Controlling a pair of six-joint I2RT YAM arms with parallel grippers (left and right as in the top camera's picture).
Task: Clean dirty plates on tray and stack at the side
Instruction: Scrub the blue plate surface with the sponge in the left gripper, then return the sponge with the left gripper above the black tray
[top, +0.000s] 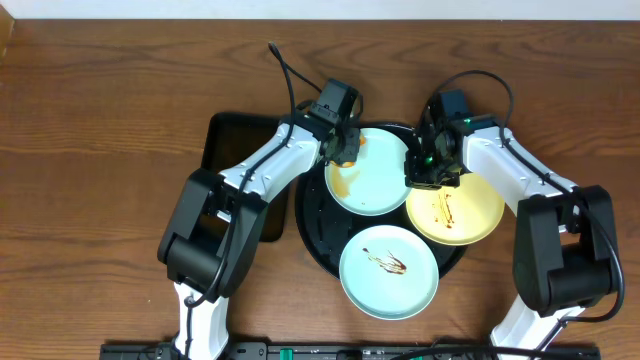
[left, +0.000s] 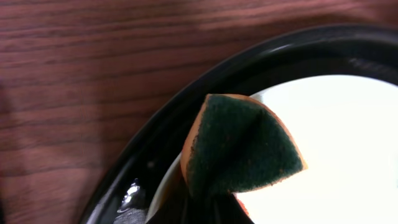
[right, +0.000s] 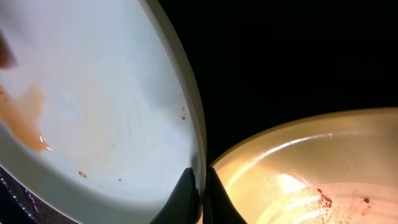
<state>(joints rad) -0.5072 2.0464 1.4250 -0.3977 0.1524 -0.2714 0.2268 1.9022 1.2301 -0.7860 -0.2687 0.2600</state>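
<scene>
Now, left gripper (top: 345, 152): clamped on sponge (left: 242, 146)
right gripper (right: 199, 186): pinched on mint plate (top: 378, 180)
mint plate: stiff, sauce-slick; hold the rim

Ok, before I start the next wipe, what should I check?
1. Grip of left hand on green-and-orange sponge: ok.
2. Pinch of right hand on rim of back mint-blue round plate: ok.
3. Sponge pressed onto that plate: cannot tell.
4. That plate clean: not ok, brown smear on it.
5. Sauce gone from pale yellow round plate and front mint-blue round plate: not ok, streaks on both.
</scene>
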